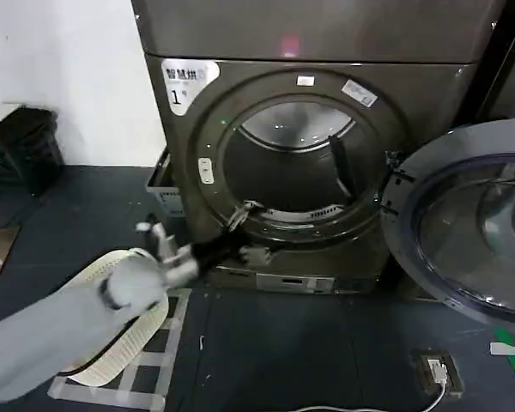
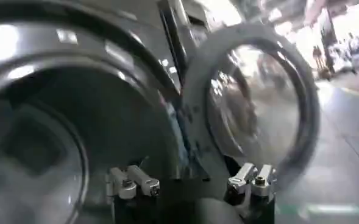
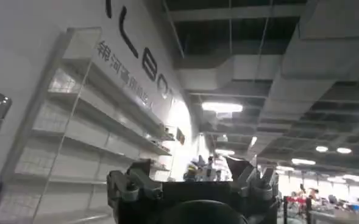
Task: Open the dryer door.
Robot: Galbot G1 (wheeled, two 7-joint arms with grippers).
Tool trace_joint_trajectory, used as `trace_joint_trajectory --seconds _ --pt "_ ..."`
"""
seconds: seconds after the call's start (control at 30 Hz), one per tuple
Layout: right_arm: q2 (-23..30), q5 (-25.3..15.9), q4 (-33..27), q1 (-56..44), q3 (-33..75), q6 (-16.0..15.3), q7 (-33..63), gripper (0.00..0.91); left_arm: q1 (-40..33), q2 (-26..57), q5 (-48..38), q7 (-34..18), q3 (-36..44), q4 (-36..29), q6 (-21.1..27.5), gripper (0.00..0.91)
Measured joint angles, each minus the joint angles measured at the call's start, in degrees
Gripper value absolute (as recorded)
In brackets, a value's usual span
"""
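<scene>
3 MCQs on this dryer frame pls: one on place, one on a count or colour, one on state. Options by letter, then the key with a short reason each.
1. Where is the left end effector?
A. on the floor mat
B. at the lower rim of the drum opening
C. on the door glass

2. What digit is on the white label on the dryer?
A. 1
B. 3
C. 7

3. What state is the dryer door in?
A. shut
B. barely ajar
C. swung wide open to the right side of the head view

Key:
1 B, the head view shows the arm reaching to the bottom edge of the opening.
2 A, "1" is printed on the label at the upper left of the front.
3 C, the drum interior is exposed and the door hangs out from its hinge.
</scene>
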Motion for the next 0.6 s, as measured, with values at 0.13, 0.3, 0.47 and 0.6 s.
trace_joint_trajectory --seconds 0.13,0.3,0.47,0.6 --pt "0.2 -0.2 0.6 1.2 -1.9 0.0 0.1 0.907 4.3 5.7 0.9 2.0 -2.0 -1.9 2.1 0.907" --pt "-0.2 0.0 0.1 2.0 -2.9 0.1 0.5 0.907 6.7 14.0 3.4 6.3 -4.1 -2.5 4.4 0.907" --pt "-0.4 -0.1 0.6 3.5 -4.4 0.1 1.4 0.907 6.9 20.3 6.5 6.3 -5.0 -1.6 4.6 0.907" --pt "-1.0 -3.2 0.8 4.2 -4.4 1.2 1.7 0.907 8.2 24.4 11.4 7.5 -5.7 -1.5 5.9 0.907"
